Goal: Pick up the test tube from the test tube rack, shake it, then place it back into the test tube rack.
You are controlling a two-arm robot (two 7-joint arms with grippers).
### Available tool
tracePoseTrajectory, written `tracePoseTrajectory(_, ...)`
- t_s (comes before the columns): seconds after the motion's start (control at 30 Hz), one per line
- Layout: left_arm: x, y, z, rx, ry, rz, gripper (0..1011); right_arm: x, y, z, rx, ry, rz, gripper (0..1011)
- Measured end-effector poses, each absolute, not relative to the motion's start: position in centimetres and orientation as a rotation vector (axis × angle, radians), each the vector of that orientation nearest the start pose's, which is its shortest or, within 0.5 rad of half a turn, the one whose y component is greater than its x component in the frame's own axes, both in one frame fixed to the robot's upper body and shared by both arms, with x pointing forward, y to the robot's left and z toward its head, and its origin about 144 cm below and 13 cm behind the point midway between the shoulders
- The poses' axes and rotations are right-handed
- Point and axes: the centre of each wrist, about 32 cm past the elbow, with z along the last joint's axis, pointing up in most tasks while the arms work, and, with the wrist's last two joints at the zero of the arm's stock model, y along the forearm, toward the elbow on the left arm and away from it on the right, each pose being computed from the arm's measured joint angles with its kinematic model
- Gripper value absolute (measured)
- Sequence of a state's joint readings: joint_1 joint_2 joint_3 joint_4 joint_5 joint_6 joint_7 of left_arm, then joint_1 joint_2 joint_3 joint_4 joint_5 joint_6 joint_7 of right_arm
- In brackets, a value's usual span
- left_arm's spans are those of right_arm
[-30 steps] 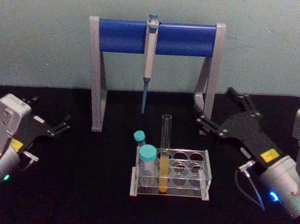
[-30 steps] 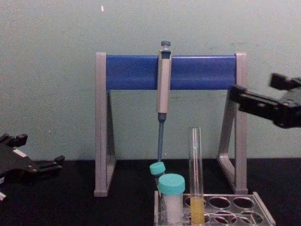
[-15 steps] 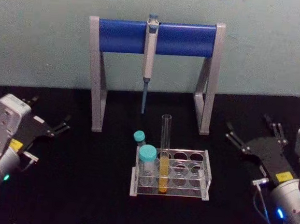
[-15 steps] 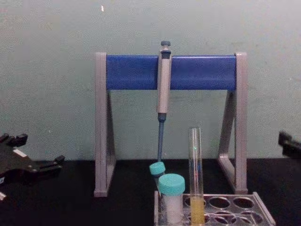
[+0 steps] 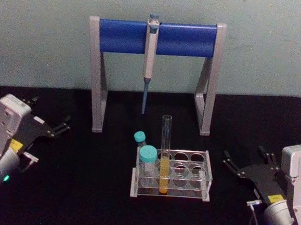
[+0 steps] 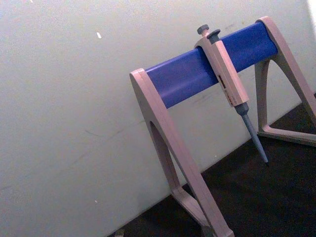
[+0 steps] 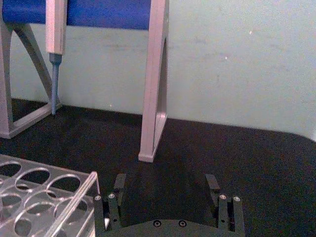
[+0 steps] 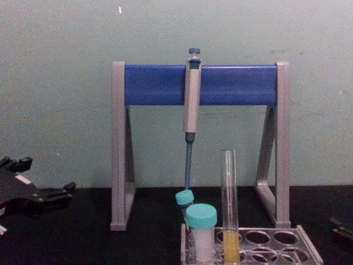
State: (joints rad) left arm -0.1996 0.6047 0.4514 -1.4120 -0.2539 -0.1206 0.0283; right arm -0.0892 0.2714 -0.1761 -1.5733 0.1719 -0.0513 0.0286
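The tall clear glass test tube point(image 5: 164, 154) with yellow-orange liquid stands upright in the low clear plastic rack point(image 5: 204, 175). Your right gripper point(image 5: 245, 164), fingers apart, sits right of that rack. Level with the bare glass, probably, then close gently. The left gripper point(image 5: 49, 127) rests left of the rack, fingers apart.

I see the test tube point(image 5: 165, 145) as clear, glossy glass; the test tube rack point(image 5: 203, 171) as transparent, shiny plastic; the table point(image 5: 82, 190) under matt black cloth; the pipette stand point(image 5: 159, 37) in smooth grey with a satin blue bar.
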Motion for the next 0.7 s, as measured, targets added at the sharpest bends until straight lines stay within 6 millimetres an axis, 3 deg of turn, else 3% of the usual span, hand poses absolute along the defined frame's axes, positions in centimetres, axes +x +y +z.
tracePoseTrajectory(0.7,48.86,30.97,113.98,0.304,-0.285,1.248,1001,42.76,-25.12,110.27,-0.145,0.023,-1.352,1000)
